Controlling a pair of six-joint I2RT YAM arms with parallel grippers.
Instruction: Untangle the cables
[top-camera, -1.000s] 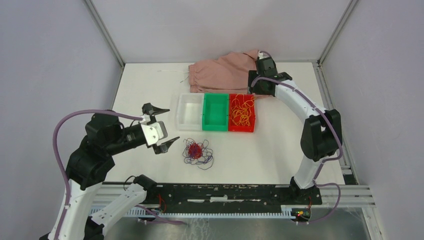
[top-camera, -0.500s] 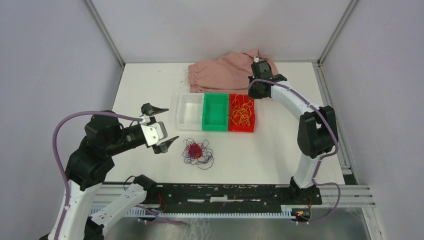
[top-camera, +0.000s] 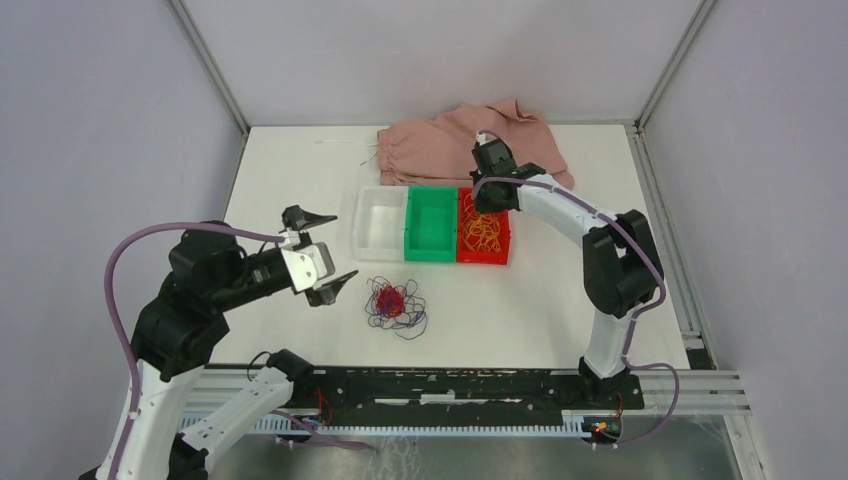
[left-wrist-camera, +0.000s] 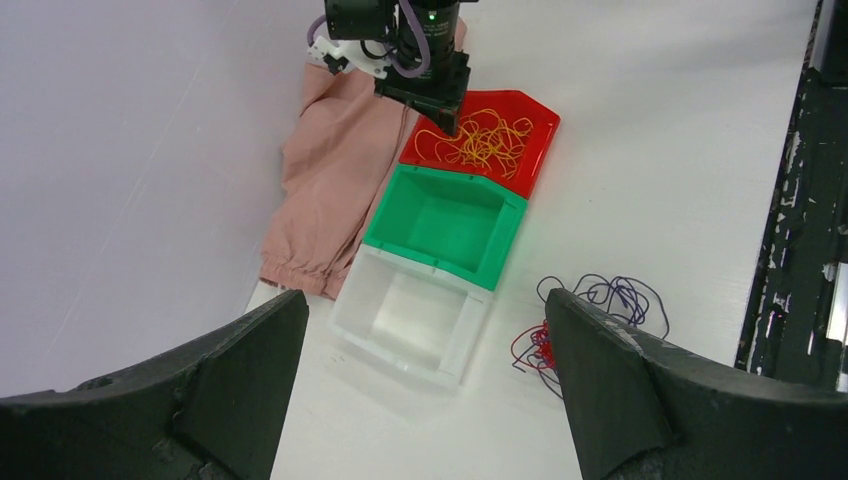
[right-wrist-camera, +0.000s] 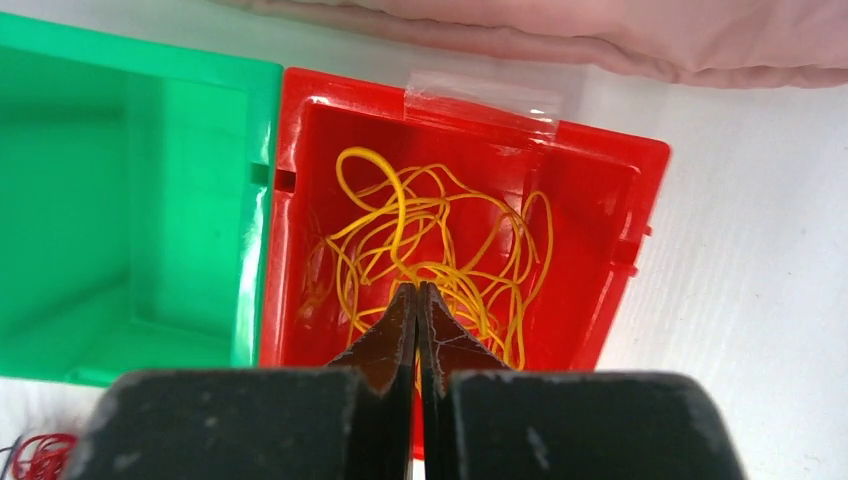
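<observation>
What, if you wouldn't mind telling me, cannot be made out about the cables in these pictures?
- Right wrist view: whether the shut right gripper pinches the yellow cable; its fingertips cover the spot.
- Top view: how the red cable and purple-blue cable cross; too small.
- Left wrist view: part of that tangle, behind a finger of the left gripper.

- The left gripper (left-wrist-camera: 425, 300) has its two black fingers (left-wrist-camera: 240, 370) spread far apart, framing the scene.
- Three plastic bins sit in a touching row: a clear bin (left-wrist-camera: 352, 300) nearest, a green bin (left-wrist-camera: 500, 240) in the middle and a red bin (left-wrist-camera: 540, 135) farthest.
- A thin yellow cord (left-wrist-camera: 485, 140) lies heaped in the red bin, with the right gripper (left-wrist-camera: 447, 122) poised over its far corner.
- A red cord (left-wrist-camera: 535, 345) and a dark purple cord (left-wrist-camera: 620, 295) lie tangled on the white table (left-wrist-camera: 660, 150).
- A pink cloth (left-wrist-camera: 335, 170) lies alongside the bins.
</observation>
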